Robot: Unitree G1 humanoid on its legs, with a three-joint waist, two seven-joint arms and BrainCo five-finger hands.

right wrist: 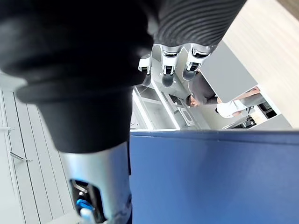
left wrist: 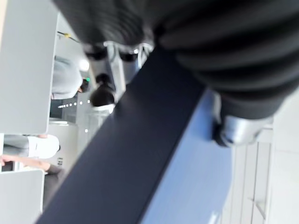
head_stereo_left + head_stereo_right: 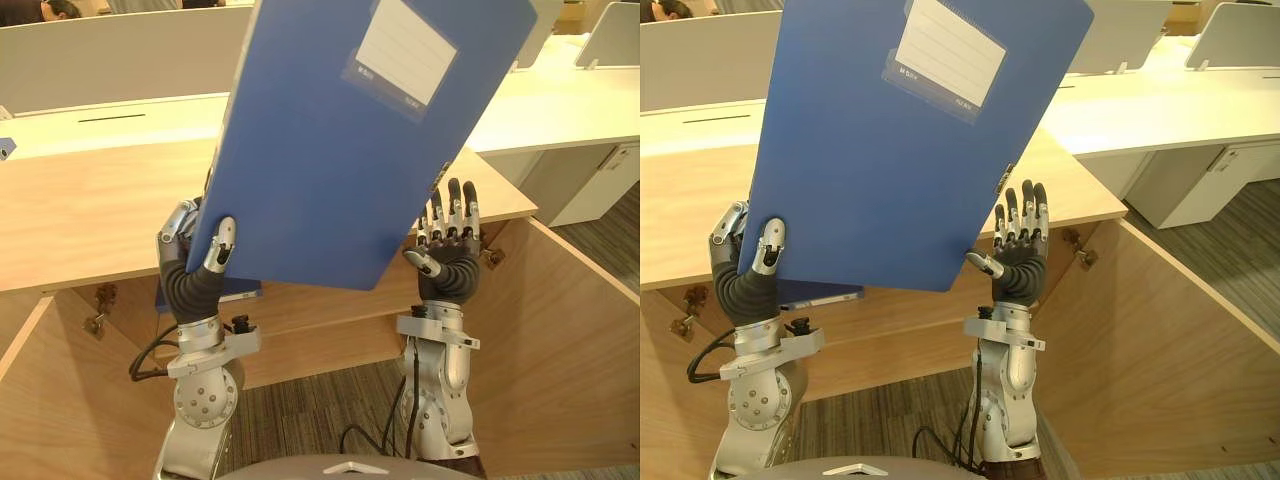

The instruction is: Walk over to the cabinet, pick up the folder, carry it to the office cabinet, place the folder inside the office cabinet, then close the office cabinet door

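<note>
I have the blue folder held up right in front of the head camera, tilted with its top leaning right, so it blocks part of my sight of the wooden cabinet top beyond it. The left hand is clamped on the folder's lower left corner, thumb pressed on the near face and fingers hidden behind. The right hand stands just beside the folder's lower right edge with fingers straight and spread upward, gripping nothing; I cannot tell whether it touches that edge. Both cabinet doors hang open toward me, the left door and the right door walling in the arms on either side, with striped grey carpet between them. Below the left hand a second flat blue item lies inside the cabinet. Farther off stand a white desk and a grey partition. The folder's white ruled label sits in a clear pocket near its top; its small print is unreadable.
</note>
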